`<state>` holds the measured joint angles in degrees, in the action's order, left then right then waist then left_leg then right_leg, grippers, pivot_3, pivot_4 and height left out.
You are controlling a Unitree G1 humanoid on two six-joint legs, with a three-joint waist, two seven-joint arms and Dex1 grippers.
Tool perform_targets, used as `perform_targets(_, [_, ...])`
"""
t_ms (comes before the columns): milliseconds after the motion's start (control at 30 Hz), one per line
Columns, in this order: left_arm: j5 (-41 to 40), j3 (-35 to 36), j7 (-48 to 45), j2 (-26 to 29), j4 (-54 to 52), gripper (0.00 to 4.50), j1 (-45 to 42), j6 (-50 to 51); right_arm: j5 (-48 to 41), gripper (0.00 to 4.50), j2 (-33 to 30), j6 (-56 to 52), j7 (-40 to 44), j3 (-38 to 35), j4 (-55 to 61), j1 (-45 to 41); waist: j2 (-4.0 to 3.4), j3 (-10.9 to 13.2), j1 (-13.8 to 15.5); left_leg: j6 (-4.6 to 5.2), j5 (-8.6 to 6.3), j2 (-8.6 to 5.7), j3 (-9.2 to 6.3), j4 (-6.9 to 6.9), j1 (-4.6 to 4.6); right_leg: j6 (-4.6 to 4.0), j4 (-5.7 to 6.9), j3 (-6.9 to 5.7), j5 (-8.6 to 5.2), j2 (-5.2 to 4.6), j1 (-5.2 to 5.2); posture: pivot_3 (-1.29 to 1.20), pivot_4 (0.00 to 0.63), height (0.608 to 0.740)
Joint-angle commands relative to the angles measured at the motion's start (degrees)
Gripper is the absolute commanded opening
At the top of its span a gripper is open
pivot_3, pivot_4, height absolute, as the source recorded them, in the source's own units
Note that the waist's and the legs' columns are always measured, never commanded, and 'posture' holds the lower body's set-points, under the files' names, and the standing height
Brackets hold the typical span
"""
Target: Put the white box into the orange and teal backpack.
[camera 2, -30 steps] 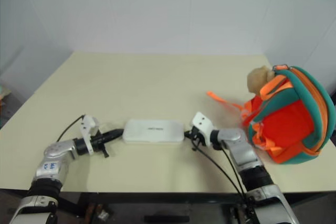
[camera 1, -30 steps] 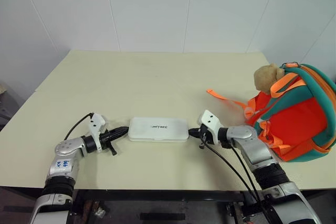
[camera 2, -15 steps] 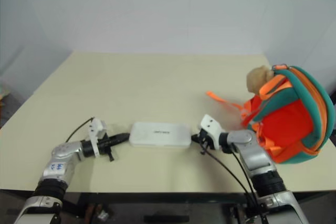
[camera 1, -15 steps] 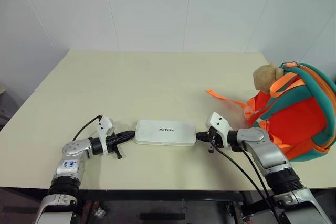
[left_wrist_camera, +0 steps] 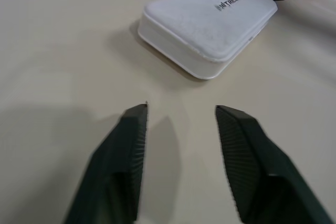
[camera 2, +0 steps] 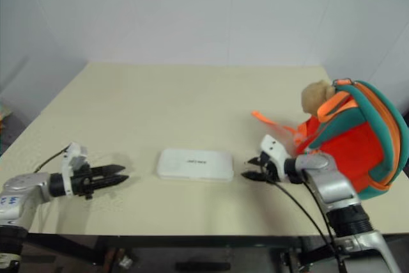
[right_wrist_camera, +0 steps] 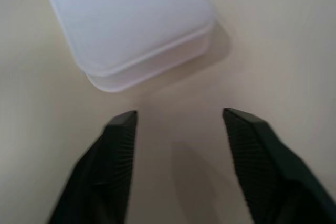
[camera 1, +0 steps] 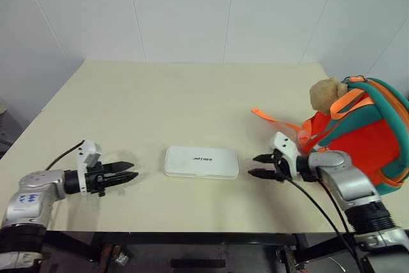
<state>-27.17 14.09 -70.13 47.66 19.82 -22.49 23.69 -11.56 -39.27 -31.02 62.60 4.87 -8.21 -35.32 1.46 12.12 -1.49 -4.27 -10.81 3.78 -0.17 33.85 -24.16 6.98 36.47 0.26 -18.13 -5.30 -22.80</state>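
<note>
We see the white box [camera 1: 201, 162] lying flat on the worktop [camera 1: 172, 103], near its front edge, nothing touching it. Left gripper [camera 1: 126, 171] sits well to the left of the box, jaws apart, empty. Right gripper [camera 1: 261, 165] sits just right of the box, jaws apart, empty, pointing at its short end. The backpack [camera 1: 358, 139] stands right of the box, beyond the right gripper, a plush toy [camera 1: 326, 94] on top.
</note>
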Motion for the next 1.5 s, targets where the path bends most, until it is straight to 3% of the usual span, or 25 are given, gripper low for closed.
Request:
perform_targets(33, [-4.8,3.4,0.2,1.2,-0.2,3.53,-2.3,7.3,-5.1,4.08,-0.9,-5.8,1.3,-3.4,2.5,-2.3,0.00,0.0,-0.1,0.00,0.00,0.00,0.00,0.00,0.00,0.00,0.00,0.00,0.00,0.00,0.00,0.00,0.150,0.740])
perform_targets(67, [-5.4,3.3,0.6,1.4,0.0,3.85,-2.8,9.7,-6.1,4.45,-0.5,-7.4,0.9,-3.8,3.1,-2.8,0.00,0.0,-0.1,0.00,0.00,0.00,0.00,0.00,0.00,0.00,0.01,0.00,0.00,0.01,0.00,0.00,0.150,0.740])
perform_targets(133, [-6.4,2.9,0.5,1.9,0.5,4.47,-3.9,14.7,-9.3,4.50,0.7,-12.9,-0.4,-5.0,4.7,-4.3,0.00,0.0,-0.2,0.00,0.00,0.00,0.00,0.00,0.00,0.00,0.02,0.00,0.00,0.01,0.00,0.00,0.150,0.740])
perform_targets(300, [-7.1,0.8,3.3,2.2,4.3,4.47,-8.4,27.5,-16.2,4.50,3.7,-25.1,-4.6,-8.3,6.4,-7.3,0.00,0.0,-0.1,0.01,-0.01,0.03,0.00,-0.02,0.01,0.01,0.06,0.02,0.00,0.03,-0.01,0.00,0.150,0.740])
perform_targets(500, [-6.2,-0.8,8.6,-2.1,14.5,4.47,-18.2,35.3,-18.5,4.50,6.3,-34.9,-11.3,-8.9,3.9,-11.2,0.00,0.0,0.3,0.02,-0.01,0.00,0.00,0.01,-0.03,0.02,0.04,0.02,0.01,0.02,-0.01,0.00,0.150,0.740])
perform_targets(967, [-3.3,-7.2,7.6,-10.3,22.0,4.47,-25.1,36.4,-17.5,4.50,5.1,-41.1,-15.9,-4.6,3.6,-12.4,0.01,0.0,-0.1,0.03,-0.03,0.01,0.04,0.02,-0.04,0.07,0.08,0.05,-0.02,0.05,-0.05,0.00,0.150,0.740])
perform_targets(1500, [1.1,-8.0,8.3,-17.1,29.6,4.47,-28.2,30.0,-17.0,4.50,11.4,-41.2,-18.5,-3.4,-4.4,-14.3,0.00,0.0,1.2,0.03,-0.02,-0.01,0.02,0.28,0.00,0.11,0.35,0.08,0.01,0.04,-0.01,0.00,0.150,0.740])
